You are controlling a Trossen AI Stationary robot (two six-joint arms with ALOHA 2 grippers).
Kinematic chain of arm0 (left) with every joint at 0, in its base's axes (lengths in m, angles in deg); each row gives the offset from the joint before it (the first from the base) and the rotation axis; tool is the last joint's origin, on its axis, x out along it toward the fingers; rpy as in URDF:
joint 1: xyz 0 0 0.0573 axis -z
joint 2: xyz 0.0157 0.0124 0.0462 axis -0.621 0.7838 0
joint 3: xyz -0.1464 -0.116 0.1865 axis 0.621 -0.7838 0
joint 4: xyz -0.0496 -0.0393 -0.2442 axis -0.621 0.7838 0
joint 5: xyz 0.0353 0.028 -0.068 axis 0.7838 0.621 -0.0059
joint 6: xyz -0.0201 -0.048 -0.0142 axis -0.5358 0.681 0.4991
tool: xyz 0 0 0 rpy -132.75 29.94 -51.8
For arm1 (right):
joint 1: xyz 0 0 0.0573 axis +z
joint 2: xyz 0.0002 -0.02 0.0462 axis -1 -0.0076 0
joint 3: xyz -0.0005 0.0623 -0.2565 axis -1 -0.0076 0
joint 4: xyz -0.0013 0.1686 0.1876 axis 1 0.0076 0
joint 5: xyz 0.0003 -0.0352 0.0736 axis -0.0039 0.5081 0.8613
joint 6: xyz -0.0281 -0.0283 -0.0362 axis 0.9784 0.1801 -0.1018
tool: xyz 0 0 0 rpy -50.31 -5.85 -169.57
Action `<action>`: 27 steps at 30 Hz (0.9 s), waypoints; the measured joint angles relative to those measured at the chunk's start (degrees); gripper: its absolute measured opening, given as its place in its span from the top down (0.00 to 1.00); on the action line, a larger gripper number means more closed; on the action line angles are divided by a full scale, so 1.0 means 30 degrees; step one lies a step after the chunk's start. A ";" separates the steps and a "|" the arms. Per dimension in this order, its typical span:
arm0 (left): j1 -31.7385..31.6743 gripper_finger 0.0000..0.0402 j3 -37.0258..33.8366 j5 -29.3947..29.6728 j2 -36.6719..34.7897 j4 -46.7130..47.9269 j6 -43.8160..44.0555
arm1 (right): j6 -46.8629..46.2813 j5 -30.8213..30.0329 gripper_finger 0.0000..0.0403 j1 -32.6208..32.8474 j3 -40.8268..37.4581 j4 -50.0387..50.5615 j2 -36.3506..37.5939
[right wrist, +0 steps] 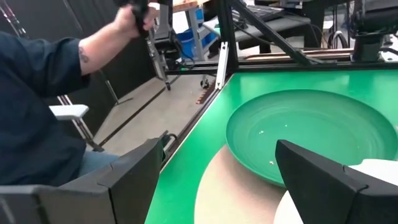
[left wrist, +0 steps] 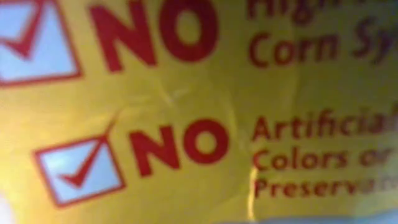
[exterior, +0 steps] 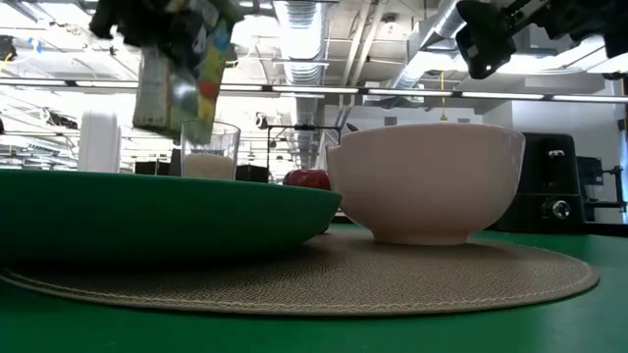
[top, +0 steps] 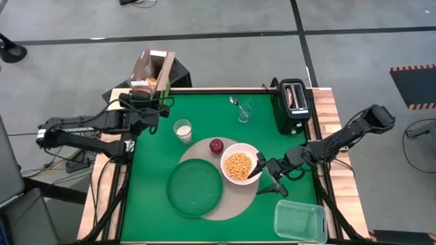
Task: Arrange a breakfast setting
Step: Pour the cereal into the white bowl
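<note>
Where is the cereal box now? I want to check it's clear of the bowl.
In the high view, the cereal box is at the table's far-left corner, held by the left pincer, well away from the bowl.

Low view: white bowl (exterior: 424, 179) sits on tan mat (exterior: 324, 270), with the green plate (exterior: 157, 211) beside it, also on the mat. Between them, farther back, a red apple (exterior: 308, 179). Glass (exterior: 209, 150) holds white contents. Cereal box (exterior: 182, 69) held aloft, tilted. Black toaster (exterior: 559, 186) stands behind the bowl.
</note>
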 joint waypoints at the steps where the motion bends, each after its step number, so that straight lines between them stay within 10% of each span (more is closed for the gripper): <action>1: -0.0281 0.70 -0.0418 -0.0183 -0.0033 0.0009 0.0224 | 0.0015 0.0007 0.15 0.0028 0.0000 0.0018 0.0007; 27: -0.4643 0.71 -1.0814 -0.4738 -0.3004 -1.0418 -0.2835 | 0.0167 -0.0277 0.16 0.0477 -0.0007 -0.0092 0.0051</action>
